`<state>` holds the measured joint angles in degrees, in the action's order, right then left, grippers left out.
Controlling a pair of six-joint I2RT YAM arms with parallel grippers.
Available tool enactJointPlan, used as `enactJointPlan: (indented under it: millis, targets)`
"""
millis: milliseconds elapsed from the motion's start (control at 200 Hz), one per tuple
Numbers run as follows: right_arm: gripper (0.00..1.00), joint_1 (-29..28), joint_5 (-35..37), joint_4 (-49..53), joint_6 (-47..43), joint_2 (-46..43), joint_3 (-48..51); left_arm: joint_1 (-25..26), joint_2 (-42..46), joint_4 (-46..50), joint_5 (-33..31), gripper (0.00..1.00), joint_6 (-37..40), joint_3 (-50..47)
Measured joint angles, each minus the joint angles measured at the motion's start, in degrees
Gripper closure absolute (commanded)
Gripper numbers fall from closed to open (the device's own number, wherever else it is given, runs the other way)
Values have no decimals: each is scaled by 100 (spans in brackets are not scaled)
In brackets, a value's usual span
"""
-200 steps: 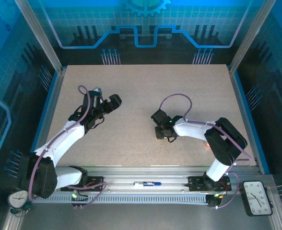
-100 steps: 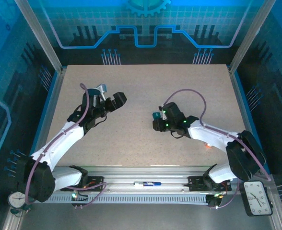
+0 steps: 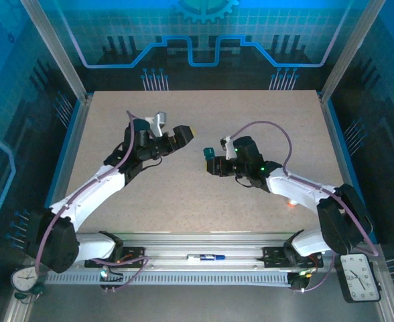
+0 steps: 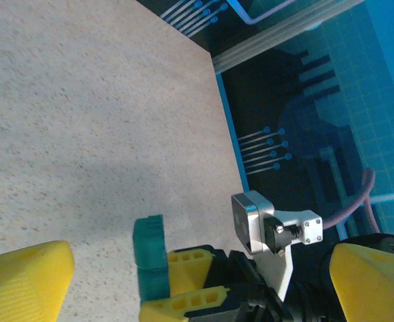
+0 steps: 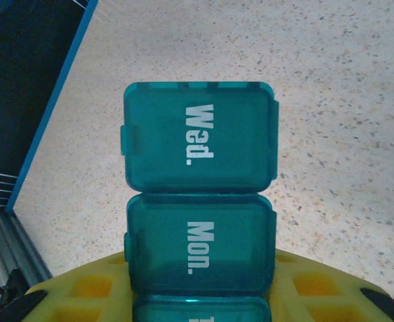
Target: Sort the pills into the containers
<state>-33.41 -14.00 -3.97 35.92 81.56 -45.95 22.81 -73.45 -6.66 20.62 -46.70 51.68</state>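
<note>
we count one teal pill box point(image 5: 198, 141) with three lidded cells in a row, and two claws. the right claw point(image 3: 217, 164) is clamped on one end of it, over the middle of the desk point(image 3: 183, 107). it looks light, stiff and slippery, so gripping its flat sides seems best. the left claw point(image 3: 181, 138) stands wide and empty, just left of it.

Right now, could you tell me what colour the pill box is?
The pill box is teal green, clearest in the right wrist view.
</note>
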Motion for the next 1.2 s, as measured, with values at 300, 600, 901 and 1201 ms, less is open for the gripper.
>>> enactJointPlan:
  millis: [300,600,901,1201]
  targets:
    - [71,0,-87,-168,129,133,-2,431,-369,-354,177,1,-144,-7]
    - [71,0,-122,-297,249,133,0,621,-544,-575,175,1,-190,-35]
    - [71,0,-153,-487,400,133,35,748,-651,-616,177,1,-278,-42]
    - [71,-15,-173,-649,509,140,197,800,-774,-625,175,1,-278,-42]
